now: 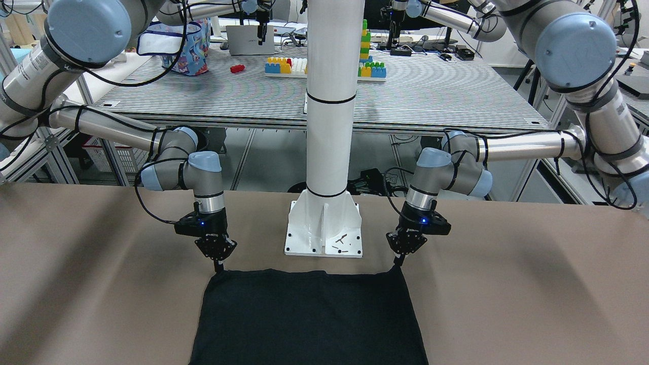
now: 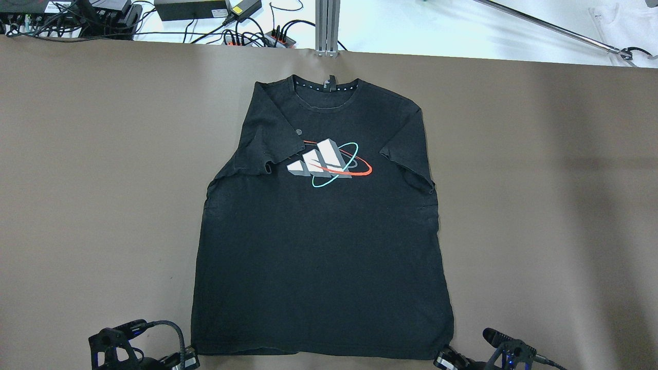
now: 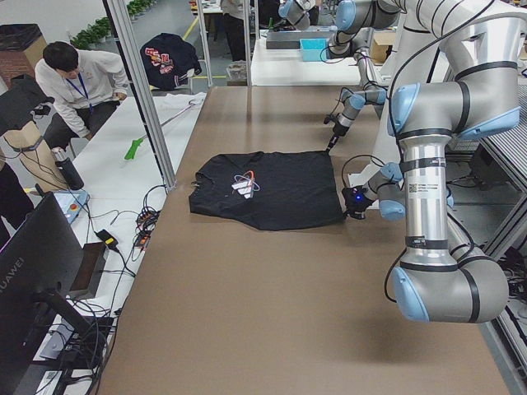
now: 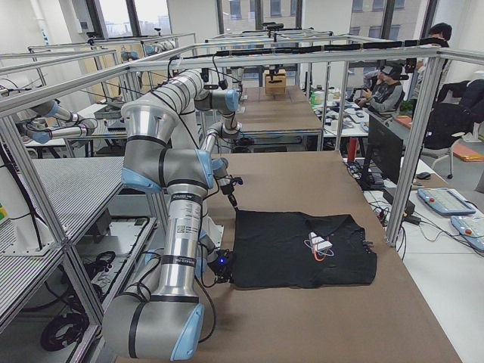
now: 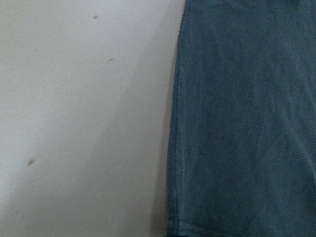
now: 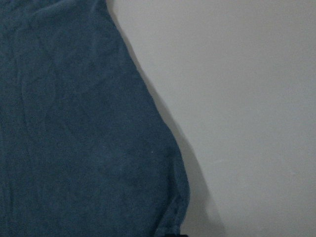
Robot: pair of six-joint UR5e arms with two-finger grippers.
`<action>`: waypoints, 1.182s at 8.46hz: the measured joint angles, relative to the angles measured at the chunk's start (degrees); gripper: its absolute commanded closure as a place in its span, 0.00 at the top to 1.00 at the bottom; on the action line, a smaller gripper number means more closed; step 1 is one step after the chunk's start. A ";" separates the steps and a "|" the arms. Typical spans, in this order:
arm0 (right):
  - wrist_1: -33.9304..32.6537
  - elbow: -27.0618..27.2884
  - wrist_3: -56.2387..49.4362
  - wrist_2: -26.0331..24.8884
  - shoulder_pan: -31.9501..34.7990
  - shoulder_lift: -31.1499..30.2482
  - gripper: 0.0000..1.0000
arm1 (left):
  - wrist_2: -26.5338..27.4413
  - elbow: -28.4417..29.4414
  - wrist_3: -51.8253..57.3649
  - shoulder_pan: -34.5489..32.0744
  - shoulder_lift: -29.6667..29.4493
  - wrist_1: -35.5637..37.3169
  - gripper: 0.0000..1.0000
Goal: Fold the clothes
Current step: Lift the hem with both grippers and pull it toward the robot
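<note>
A black T-shirt point(image 2: 318, 246) with a white, red and teal chest logo point(image 2: 329, 164) lies flat on the brown table, collar at the far edge and hem toward me. In the front-facing view its plain hem point(image 1: 309, 319) shows. My left gripper point(image 1: 399, 262) is shut on the hem corner on my left, which is pulled up to a small point. My right gripper point(image 1: 218, 266) is shut on the other hem corner. Both also show at the bottom of the overhead view, the left gripper point(image 2: 190, 355) and the right gripper point(image 2: 444, 358). The wrist views show only the shirt's side edges point(image 5: 237, 123) point(image 6: 74, 138).
The white pillar's base plate point(image 1: 324, 243) stands between the grippers, just behind the hem. A blue patterned bag point(image 1: 185, 48) and toy bricks point(image 1: 286, 66) sit on the rear table. Cables point(image 2: 247, 36) lie past the far edge. Operators point(image 3: 78, 82) sit beside the table.
</note>
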 measured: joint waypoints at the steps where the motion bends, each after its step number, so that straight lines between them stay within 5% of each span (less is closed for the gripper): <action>1: -0.04 1.60 -2.57 0.18 1.00 0.15 0.00 | -0.93 -3.65 1.26 -0.35 -0.43 3.86 0.00; 4: -0.29 6.87 -14.12 5.64 8.15 1.87 0.00 | -10.77 -7.52 8.10 -9.19 -5.91 10.70 0.00; 8: -10.63 7.67 -26.33 24.74 26.87 12.66 0.00 | -27.63 -7.59 18.36 -25.33 -18.88 22.48 0.00; 10: -13.13 7.86 -32.55 31.92 30.85 15.20 0.00 | -36.08 -7.45 23.88 -31.73 -24.82 29.92 0.00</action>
